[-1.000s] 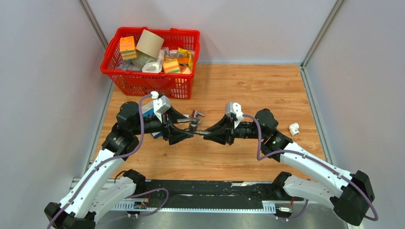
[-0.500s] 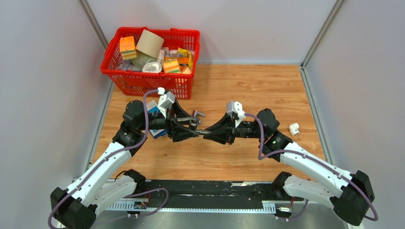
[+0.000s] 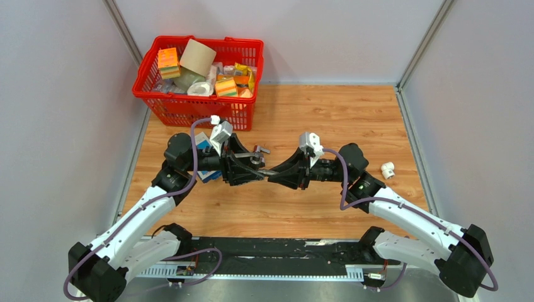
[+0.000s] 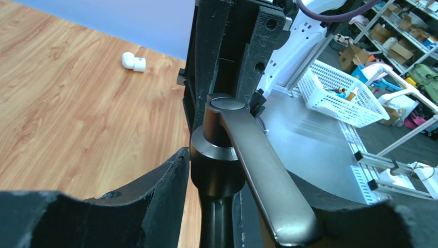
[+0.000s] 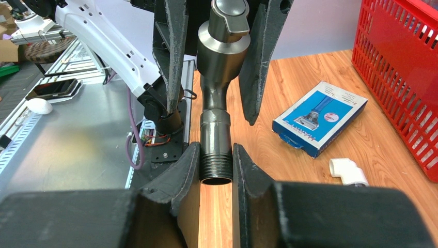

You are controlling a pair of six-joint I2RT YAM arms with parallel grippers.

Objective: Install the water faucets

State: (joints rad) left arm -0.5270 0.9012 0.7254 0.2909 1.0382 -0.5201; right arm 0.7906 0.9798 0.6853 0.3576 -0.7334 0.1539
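A dark grey water faucet [image 3: 261,162] hangs level above the wooden table between the two arms. My right gripper [image 5: 216,155] is shut on its threaded end [image 5: 216,168]. My left gripper [image 4: 235,170] straddles the faucet's thick body [image 4: 217,170] below the flat handle [image 4: 268,181]. One finger [image 4: 155,191] lies against the collar. In the right wrist view a thin gap shows beside the other side. One white elbow fitting [image 3: 387,169] lies on the table at the right, also in the left wrist view [image 4: 133,61]. Another elbow fitting [image 5: 348,171] lies by the box.
A red basket [image 3: 247,119] full of packets and a cardboard roll stands at the back left. A flat blue-and-white box [image 5: 320,118] lies on the table under the left arm [image 3: 189,157]. Grey walls close in both sides.
The left arm has pushed right toward the faucet and its jaws have narrowed around the body. The right gripper and the faucet have stayed where they were.
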